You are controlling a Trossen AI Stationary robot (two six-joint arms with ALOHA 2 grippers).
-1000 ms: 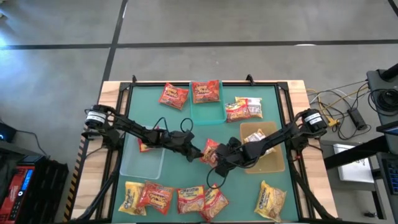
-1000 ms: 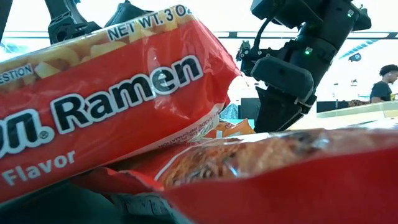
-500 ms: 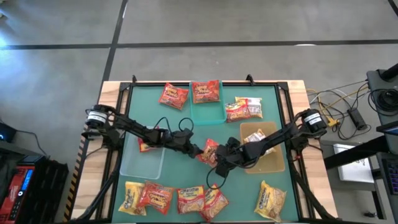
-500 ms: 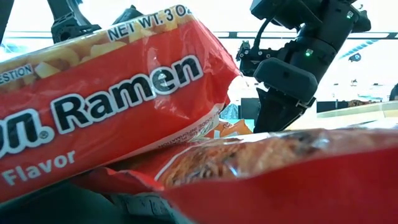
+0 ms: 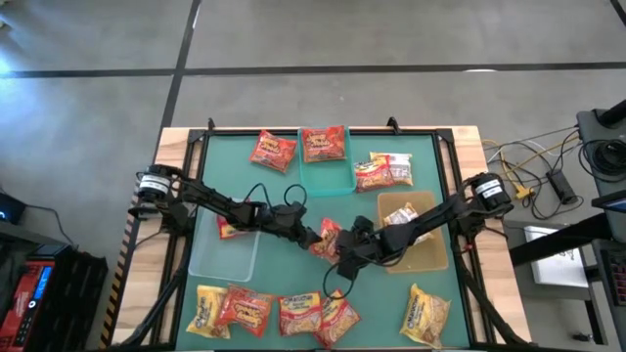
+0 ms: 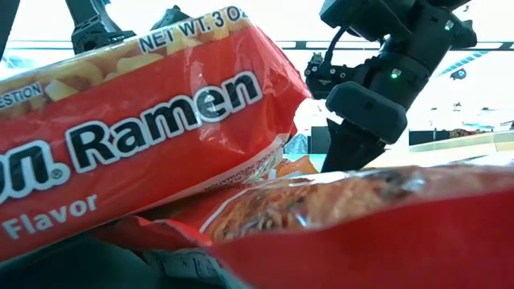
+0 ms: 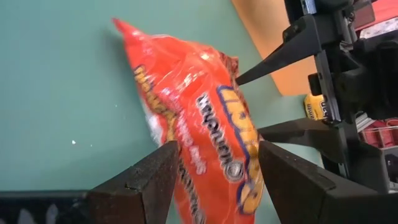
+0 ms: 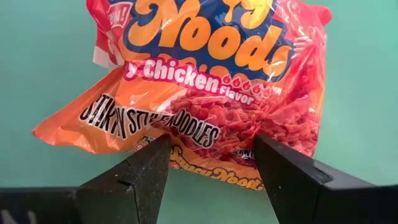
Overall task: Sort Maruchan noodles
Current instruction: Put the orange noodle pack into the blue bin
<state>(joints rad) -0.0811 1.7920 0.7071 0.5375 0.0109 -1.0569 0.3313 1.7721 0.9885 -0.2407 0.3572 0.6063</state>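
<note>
Green mat [image 5: 274, 196], both tools gripping packet [image 5: 328, 238]

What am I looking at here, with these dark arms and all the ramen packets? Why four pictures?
It is a robot with two dark arms working at a green table, each ending in a two-finger gripper. One picture looks straight down from above, one looks level across the tabletop, and two come from cameras on the wrists. Ramen packets lie scattered about, among a teal bin, a clear bin and a tan bin. At the table's middle, the left gripper and the right gripper both have their fingers around the same orange-red packet. It looks like a handover, though I cannot tell which way.
</note>
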